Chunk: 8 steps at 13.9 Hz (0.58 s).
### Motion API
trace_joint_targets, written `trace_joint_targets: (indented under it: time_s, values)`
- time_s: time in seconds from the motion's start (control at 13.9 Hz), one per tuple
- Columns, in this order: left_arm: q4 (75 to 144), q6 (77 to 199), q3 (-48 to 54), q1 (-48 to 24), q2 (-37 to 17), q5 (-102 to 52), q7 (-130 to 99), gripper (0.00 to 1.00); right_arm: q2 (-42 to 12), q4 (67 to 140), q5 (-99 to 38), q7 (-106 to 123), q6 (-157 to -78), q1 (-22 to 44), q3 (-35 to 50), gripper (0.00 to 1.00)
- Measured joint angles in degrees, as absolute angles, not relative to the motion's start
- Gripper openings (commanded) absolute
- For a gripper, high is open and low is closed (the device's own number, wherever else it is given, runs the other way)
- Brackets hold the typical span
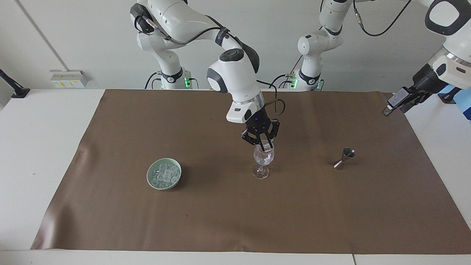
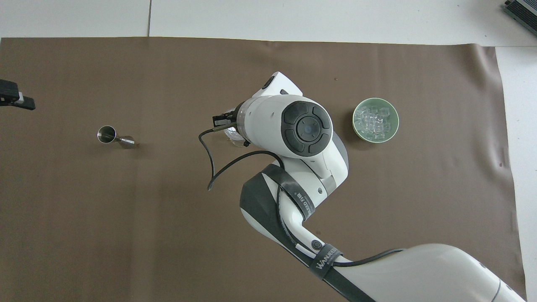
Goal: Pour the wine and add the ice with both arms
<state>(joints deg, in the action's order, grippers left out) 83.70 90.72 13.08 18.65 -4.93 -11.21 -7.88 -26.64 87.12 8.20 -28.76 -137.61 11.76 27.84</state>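
Over the glass (image 1: 263, 157) at mid-mat hangs the right gripper (image 1: 264, 143), fingertips slightly apart just above the rim, holding what looks like an ice cube; the left gripper (image 1: 394, 103), spread wide, waits raised at its end; the bowl (image 1: 151, 179) holds the ice (image 1: 164, 174); the jigger (image 1: 344, 158) stands apart.
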Motion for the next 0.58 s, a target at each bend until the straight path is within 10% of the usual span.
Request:
trace_joint_targets:
  time_s: [0.58]
  values:
    - [83.7, 90.72, 13.14, 13.97, -3.9, -5.98, -4.15, 1.0, -26.65, 87.13, 8.2, -28.79, -137.19, 11.76, 27.84, 0.24]
